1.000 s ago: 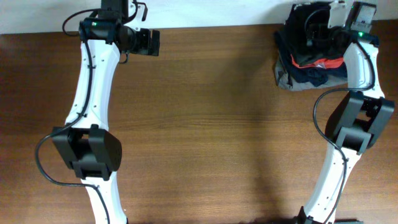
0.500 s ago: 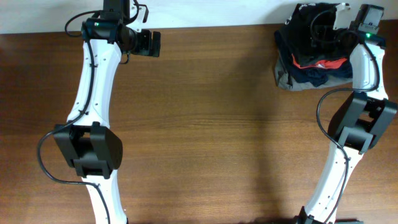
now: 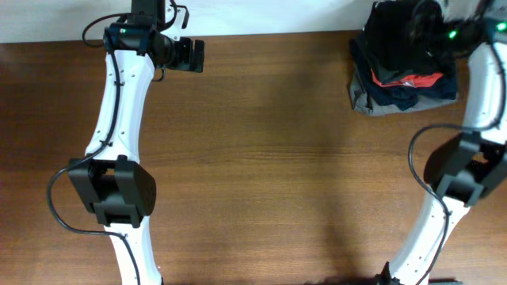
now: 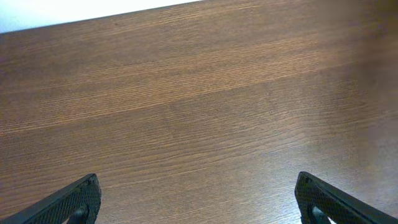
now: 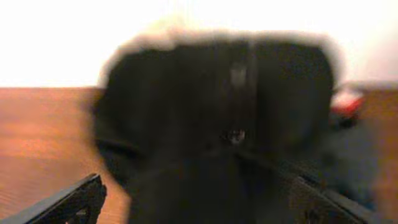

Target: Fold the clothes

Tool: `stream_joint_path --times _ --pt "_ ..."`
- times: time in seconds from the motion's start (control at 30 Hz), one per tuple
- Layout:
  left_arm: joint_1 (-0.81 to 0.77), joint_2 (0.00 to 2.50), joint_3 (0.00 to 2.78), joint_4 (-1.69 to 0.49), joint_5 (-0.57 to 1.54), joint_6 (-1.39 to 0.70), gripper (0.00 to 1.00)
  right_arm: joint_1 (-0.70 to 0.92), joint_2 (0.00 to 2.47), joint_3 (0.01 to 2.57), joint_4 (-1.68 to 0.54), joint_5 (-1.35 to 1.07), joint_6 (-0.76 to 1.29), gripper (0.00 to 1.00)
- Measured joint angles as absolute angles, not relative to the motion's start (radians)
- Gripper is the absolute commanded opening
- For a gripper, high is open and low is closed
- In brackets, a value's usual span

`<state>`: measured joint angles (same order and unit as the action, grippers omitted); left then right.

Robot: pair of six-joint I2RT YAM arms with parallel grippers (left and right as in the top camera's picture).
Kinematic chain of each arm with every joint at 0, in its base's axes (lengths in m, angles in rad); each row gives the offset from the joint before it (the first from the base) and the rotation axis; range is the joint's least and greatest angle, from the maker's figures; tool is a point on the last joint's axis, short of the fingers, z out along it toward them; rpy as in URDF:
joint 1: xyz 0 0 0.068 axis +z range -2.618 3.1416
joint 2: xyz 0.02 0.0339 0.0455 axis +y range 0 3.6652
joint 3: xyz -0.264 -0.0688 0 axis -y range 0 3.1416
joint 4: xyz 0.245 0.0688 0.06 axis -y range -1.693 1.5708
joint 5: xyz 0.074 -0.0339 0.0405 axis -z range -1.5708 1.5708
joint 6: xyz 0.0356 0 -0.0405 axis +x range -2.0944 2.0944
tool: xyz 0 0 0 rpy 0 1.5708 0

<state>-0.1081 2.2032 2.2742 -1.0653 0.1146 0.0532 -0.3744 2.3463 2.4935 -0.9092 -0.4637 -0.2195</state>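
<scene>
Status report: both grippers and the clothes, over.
Left gripper open above table. Right gripper open at clothes pile, view blurred. Some folded already. No obstacle seen.

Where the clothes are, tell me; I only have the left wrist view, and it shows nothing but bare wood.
Observer: The clothes pile sits at the table's far right corner, per the overhead.
Operator: Report the right hand.
Observer: The right hand is open at that pile; its own view is blurred, filled with dark fabric.
Operator: Give me colours.
Observer: Mostly dark garments, with an orange-red piece showing in the middle.
</scene>
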Motion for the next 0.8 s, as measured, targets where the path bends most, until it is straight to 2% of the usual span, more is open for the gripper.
stream_joint_path --times 0.23,0.37,0.63,0.8 --pt "-0.108 2.203 2.274 -1.065 0.115 0.053 0.99 -0.370 2.065 2.570 -1.015 -0.462 -0.188 0.99" --pt "-0.108 2.203 2.274 -1.065 0.115 0.053 0.99 -0.342 1.941 2.582 -1.101 -0.466 -0.089 0.99" --pt "-0.109 2.203 2.274 -1.065 0.115 0.053 0.99 -0.221 1.892 2.582 -1.251 -0.593 0.198 0.99" --pt "-0.109 2.203 2.274 -1.065 0.115 0.053 0.99 -0.185 1.893 2.582 -1.253 -0.623 0.244 0.99"
